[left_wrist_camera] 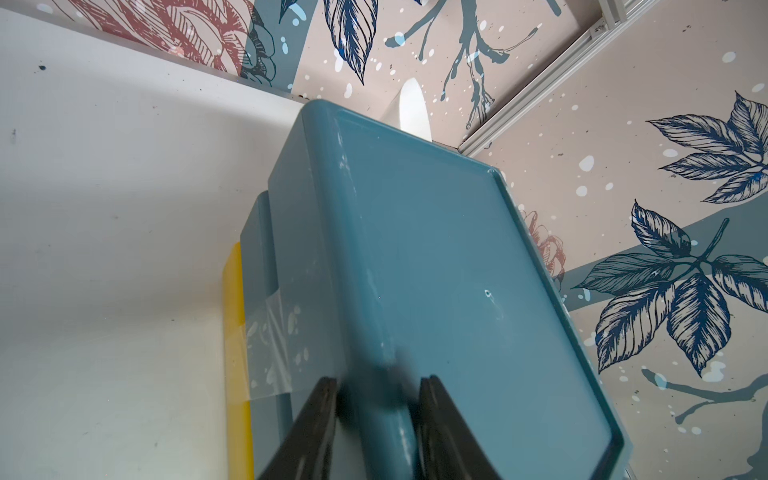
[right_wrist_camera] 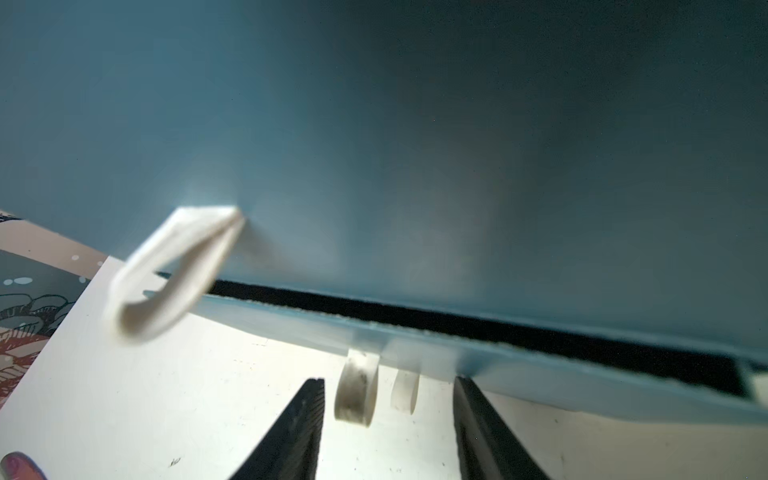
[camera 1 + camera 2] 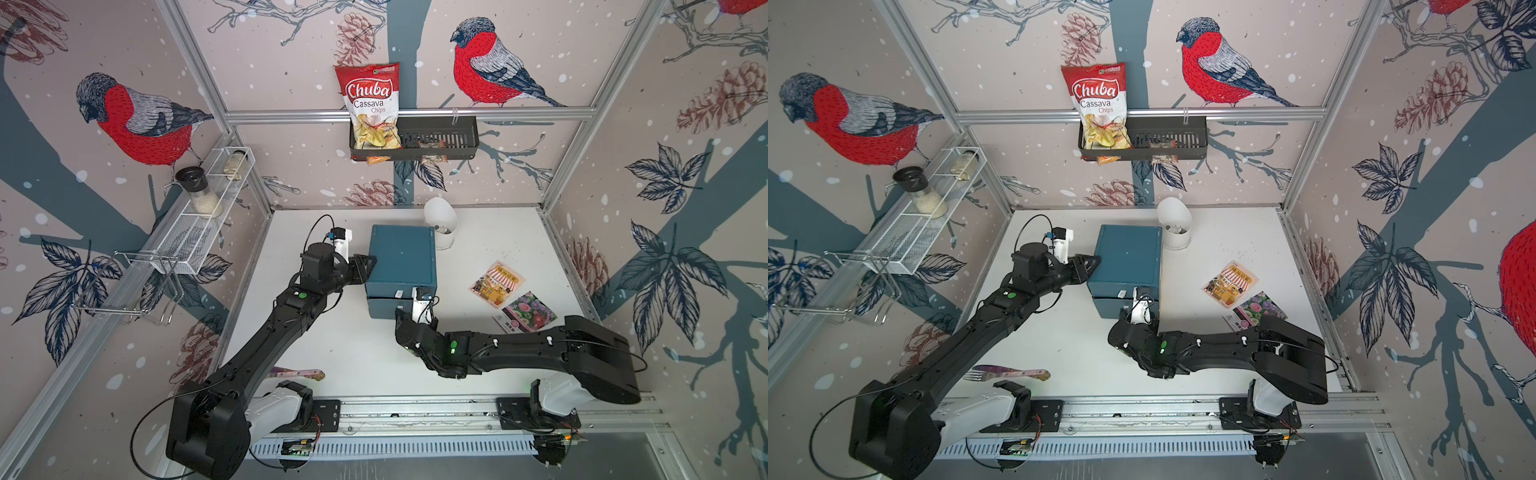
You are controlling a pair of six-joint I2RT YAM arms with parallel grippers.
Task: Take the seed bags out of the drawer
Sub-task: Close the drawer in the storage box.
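my left hand (image 1: pixel 380 380) pinched a corner of the drawer box (image 1: pixel 457 270) to brace it while my right hand (image 2: pixel 388 380), jaws wide, straddled the tape tab (image 2: pixel 356 390) of the lower drawer (image 2: pixel 582 374), ready to pull.

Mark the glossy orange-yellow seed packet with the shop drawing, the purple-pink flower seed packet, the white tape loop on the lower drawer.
orange-yellow seed packet (image 3: pixel 497 284): in a top view, middle of its face.
purple-pink flower seed packet (image 3: pixel 529 311): in a top view, on the flowers.
white tape loop (image 2: pixel 355 388): right wrist view, curved front.

Open tabletop (image 3: pixel 345 345) before the drawer unit (image 3: pixel 402 257); white container (image 3: pixel 440 220) just behind it; seed bags (image 3: pixel 496 284) to the right.
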